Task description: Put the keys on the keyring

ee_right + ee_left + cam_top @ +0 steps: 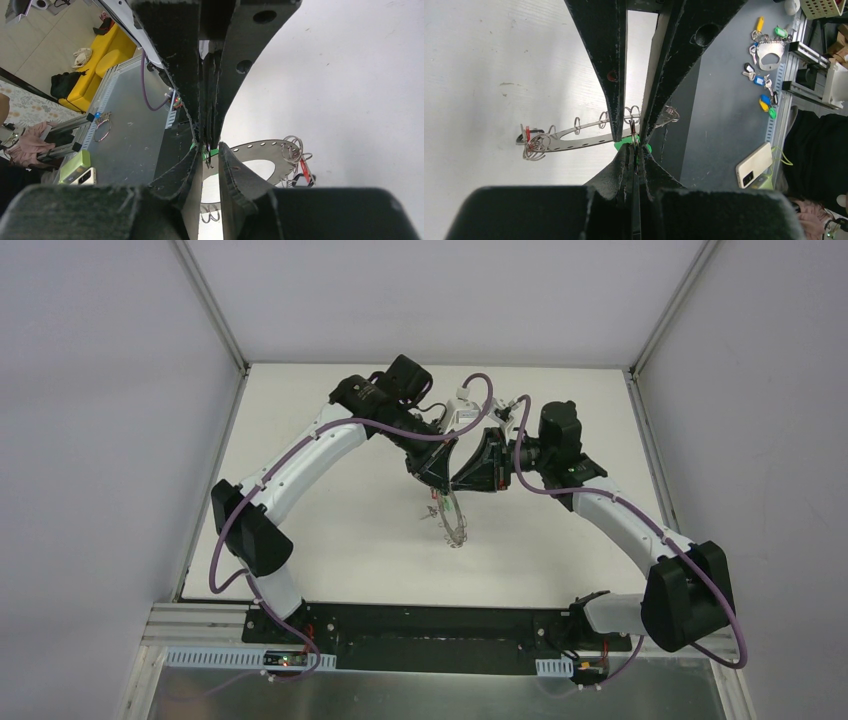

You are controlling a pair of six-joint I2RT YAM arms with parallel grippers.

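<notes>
Left gripper point(634, 150) is pinching the green key point(621, 145) at a wire loop point(634, 135) of the keyring point(574, 140), mid-table point(330, 540). Right gripper point(209, 152) is sitting narrow around the rim, grip unclear. If the ring twists, the key may slip.

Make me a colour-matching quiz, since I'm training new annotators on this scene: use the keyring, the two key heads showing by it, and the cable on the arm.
Things:
1 keyring
2 key head below the ring's right half, left wrist view
3 key head at the ring's left tip, same view
4 cable

Colours:
A purple
B green
C grey
D red

Pairs: 1-C; 2-B; 3-D; 4-A
</notes>
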